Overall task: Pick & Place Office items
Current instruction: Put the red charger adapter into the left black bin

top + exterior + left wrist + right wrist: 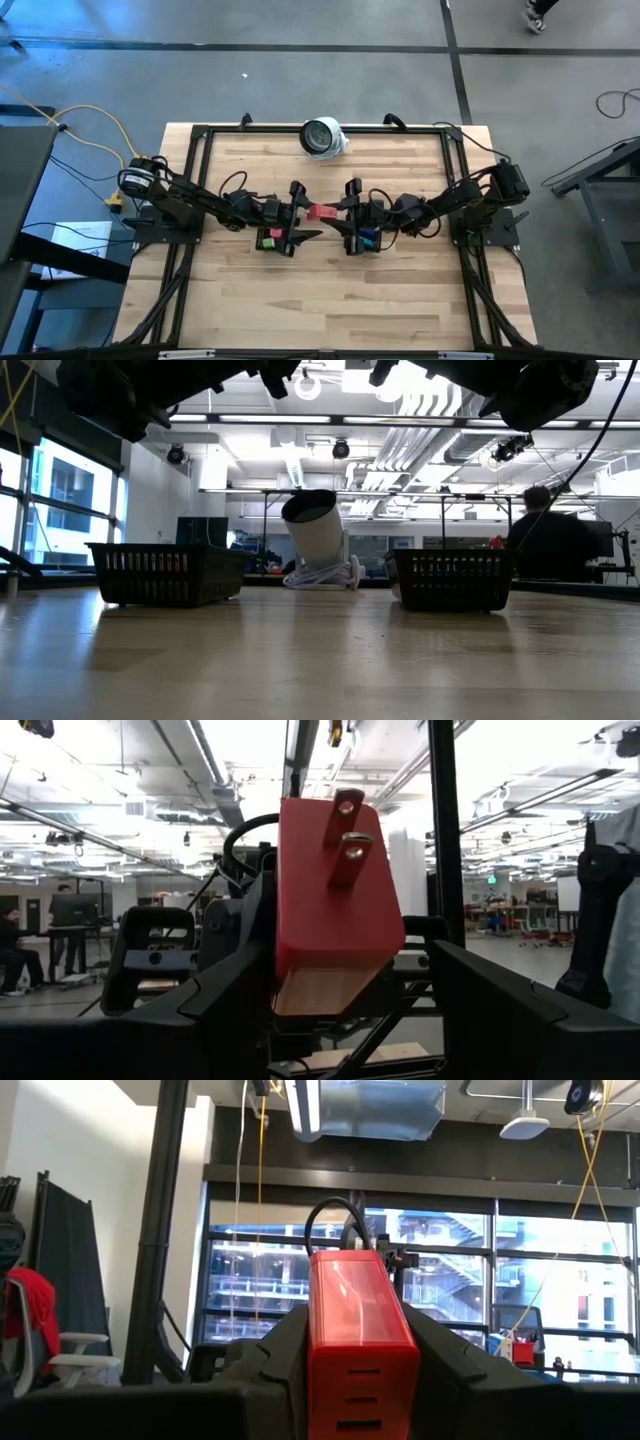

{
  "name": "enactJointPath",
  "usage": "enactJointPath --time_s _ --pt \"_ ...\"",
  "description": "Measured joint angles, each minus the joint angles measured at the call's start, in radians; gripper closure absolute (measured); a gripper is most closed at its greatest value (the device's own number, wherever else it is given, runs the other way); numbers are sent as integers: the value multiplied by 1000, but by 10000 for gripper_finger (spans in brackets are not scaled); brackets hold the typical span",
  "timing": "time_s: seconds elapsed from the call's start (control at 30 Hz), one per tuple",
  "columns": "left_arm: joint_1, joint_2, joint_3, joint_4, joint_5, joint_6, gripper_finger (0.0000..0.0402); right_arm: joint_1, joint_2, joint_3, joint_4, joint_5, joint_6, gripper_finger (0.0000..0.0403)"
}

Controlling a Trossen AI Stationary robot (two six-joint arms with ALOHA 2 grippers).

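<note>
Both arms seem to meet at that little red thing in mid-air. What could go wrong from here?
The red piece hangs between the right gripper, shut on it, and the left gripper; a mistimed handover could drop it onto bare table between the two mesh trays. The grippers sit nose to nose and might collide.

You're looking at a light wooden table (330,290) edged by a black frame. On it sit two black mesh trays (165,573) (450,580), well apart, and between them, farther back, a tilted white round object (318,535) resting on a white cable.
</note>
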Motion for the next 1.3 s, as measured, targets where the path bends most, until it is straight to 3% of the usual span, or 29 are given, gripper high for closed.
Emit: enactJointPath --time_s 1.0,1.13,1.3 --pt "-1 0 0 62 -32 54 143 -1 -1 -1 -11 -7 5 298" --pt "0 0 0 90 -34 54 169 -1 -1 -1 -18 -19 6 298" --pt "0 -6 5 112 -34 57 233 0 6 -6 -72 -21 13 298"
